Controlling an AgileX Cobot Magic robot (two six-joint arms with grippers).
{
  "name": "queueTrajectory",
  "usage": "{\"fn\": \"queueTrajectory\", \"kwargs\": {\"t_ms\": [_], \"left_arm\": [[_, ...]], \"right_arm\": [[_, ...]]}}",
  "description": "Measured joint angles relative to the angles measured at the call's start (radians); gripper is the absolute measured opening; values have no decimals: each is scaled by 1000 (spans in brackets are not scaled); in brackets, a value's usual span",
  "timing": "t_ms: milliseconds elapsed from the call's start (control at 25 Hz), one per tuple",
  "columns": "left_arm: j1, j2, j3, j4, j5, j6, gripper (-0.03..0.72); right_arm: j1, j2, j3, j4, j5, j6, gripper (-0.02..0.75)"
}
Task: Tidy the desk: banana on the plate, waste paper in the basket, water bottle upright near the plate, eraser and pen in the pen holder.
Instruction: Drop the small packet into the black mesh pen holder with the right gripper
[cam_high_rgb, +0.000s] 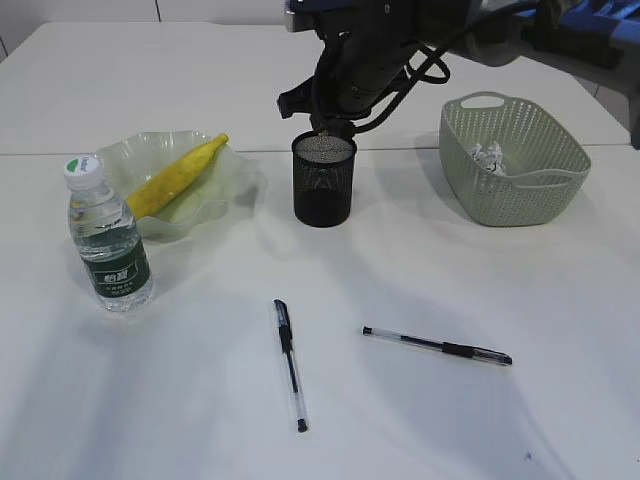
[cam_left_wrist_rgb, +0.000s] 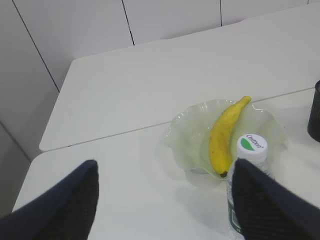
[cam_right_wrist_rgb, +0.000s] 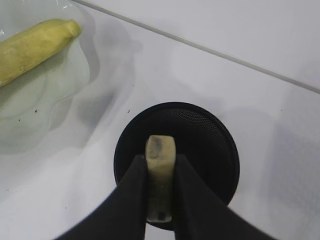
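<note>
Small clear plastic water bottle (cam_high_rgb: 108, 238): its dark green label (cam_high_rgb: 119, 271) carries white writing, too small to read in the exterior view. Its round white cap (cam_left_wrist_rgb: 251, 145) bears a green-and-white emblem with small lettering, blurred and illegible in the left wrist view.

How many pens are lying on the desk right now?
2: one pen lies in front of the pen holder, the other pen to its right. Whether any pen is inside the holder cannot be seen.

White desk (cam_high_rgb: 420, 420): plate (cam_high_rgb: 235, 180) and bottle (cam_high_rgb: 108, 236) left of pen holder (cam_high_rgb: 323, 182); basket (cam_high_rgb: 512, 160) right; two pens (cam_high_rgb: 289, 363) (cam_high_rgb: 437, 346) in front.
</note>
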Motion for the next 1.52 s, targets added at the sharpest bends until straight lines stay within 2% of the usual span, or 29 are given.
{"fn": "queueTrajectory", "kwargs": {"t_ms": [280, 1520], "left_arm": [[0, 0, 0, 0, 0, 0, 591], [0, 0, 0, 0, -4, 0, 591]], "right_arm": [[-5, 13, 0, -29, -39, 0, 87], [-27, 64, 0, -29, -75, 0, 88]]}}
